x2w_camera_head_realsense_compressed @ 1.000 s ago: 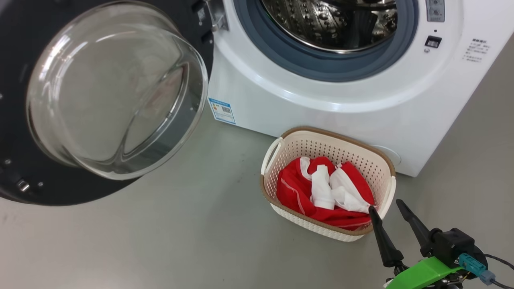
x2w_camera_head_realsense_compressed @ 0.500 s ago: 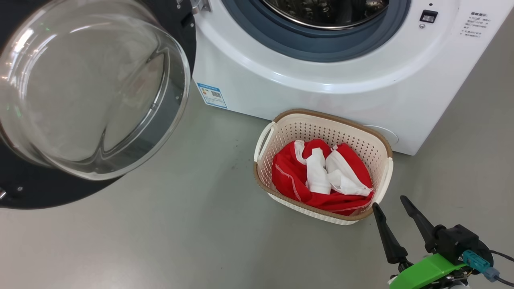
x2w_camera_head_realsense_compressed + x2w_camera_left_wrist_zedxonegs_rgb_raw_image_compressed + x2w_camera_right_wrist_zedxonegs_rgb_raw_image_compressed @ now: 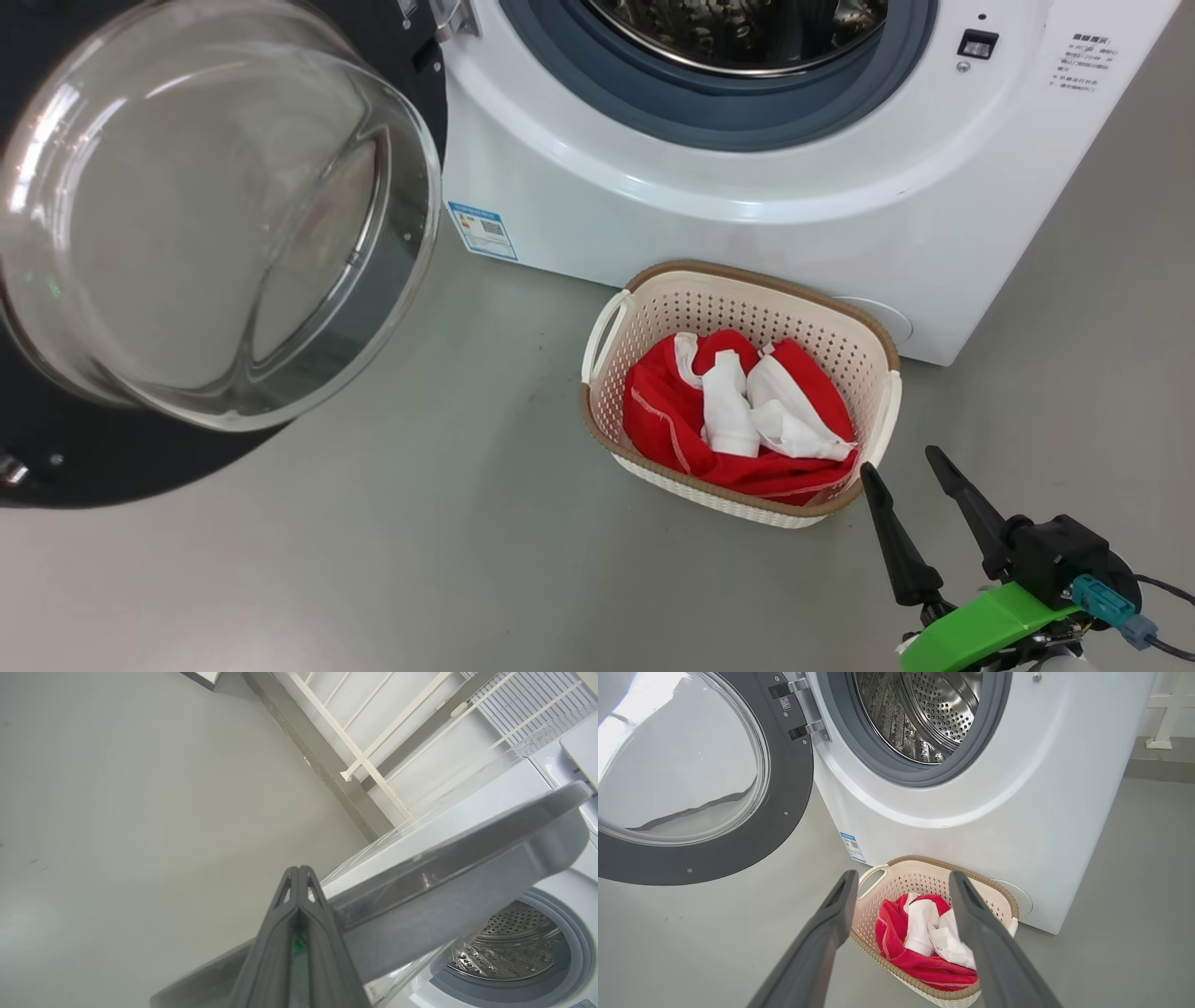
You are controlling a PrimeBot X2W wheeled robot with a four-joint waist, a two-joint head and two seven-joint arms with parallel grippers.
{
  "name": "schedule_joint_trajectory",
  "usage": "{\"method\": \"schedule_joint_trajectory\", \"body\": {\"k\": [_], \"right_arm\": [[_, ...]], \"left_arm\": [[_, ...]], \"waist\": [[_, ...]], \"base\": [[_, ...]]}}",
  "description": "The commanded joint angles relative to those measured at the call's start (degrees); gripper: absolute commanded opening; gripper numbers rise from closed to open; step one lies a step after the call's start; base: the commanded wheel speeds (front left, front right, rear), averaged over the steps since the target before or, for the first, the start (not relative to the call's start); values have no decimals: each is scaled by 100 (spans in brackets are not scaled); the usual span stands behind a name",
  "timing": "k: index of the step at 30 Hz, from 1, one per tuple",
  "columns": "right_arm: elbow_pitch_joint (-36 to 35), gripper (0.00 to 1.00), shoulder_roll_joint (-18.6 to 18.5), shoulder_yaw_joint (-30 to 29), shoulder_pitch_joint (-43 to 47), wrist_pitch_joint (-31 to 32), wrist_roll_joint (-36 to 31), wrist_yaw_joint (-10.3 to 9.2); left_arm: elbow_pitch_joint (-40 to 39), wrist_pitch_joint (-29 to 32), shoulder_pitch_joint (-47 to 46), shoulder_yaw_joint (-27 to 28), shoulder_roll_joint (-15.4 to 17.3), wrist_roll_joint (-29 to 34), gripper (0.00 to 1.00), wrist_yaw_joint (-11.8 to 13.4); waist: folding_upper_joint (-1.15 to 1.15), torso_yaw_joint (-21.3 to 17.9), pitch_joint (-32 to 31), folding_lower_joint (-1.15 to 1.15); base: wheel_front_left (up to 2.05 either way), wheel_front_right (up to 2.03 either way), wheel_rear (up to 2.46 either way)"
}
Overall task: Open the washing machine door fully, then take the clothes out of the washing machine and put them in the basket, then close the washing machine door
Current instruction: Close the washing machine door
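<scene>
Washing machine [image 3: 747,224] stands at 12 to 1 o'clock of head view, on grey floor [image 3: 420,560]; blue sticker [image 3: 482,230] low on its front. Washing machine door [image 3: 215,233] hangs wide open at 9 to 10 o'clock, glass bowl bulging toward the camera; hinge [image 3: 456,17] at 11 o'clock. Grey gasket [image 3: 728,126] and steel drum [image 3: 738,33] lie exposed at 12 o'clock.

Basket [image 3: 742,277] sits on the floor just in front of the machine's lower front, off centre toward 4 o'clock; whether its far rim touches the white panel, cannot tell. Clothes [image 3: 738,420] lie bunched inside the basket, red with white folds on top.

Right claw [image 3: 899,459] at 5 o'clock is released, its two dark fingers spread and grasping nothing; tips just beside the basket's near right corner. Right wrist view looks between those fingers onto basket and clothes.

Left claw [image 3: 299,872], in left wrist view, is clenched, fingers pressed together with nothing seen between them. The door's grey edge crosses behind the tips from 7 toward 2 o'clock; contact cannot be told.
</scene>
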Motion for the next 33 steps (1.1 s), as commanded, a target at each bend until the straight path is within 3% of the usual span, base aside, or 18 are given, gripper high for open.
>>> {"method": "schedule_joint_trajectory", "body": {"k": [1, 13, 27, 33], "right_arm": [[-150, 100, -20, 119, -86, -37, -65, 36], [-143, 100, -13, 41, 45, -37, -65, 36], [-135, 100, 131, -76, 194, -37, -70, 36], [-132, 100, 158, -112, 163, -37, -69, 36]], "left_arm": [[-286, 213, 146, -26, 318, -100, 0, -40], [-1300, 642, 778, -368, 381, -690, 0, -40], [-3044, 1120, 1504, -738, 407, -1431, 0, -41], [-3931, 1133, 1653, -936, 272, -1616, 0, -41]], "waist": [[0, -12, -42, 0], [0, -42, -341, 0], [0, 14, -626, 0], [0, -3, -644, 0]], "base": [[0, 0, 0], [0, 0, 0], [0, 0, 0], [0, 0, 0]]}}
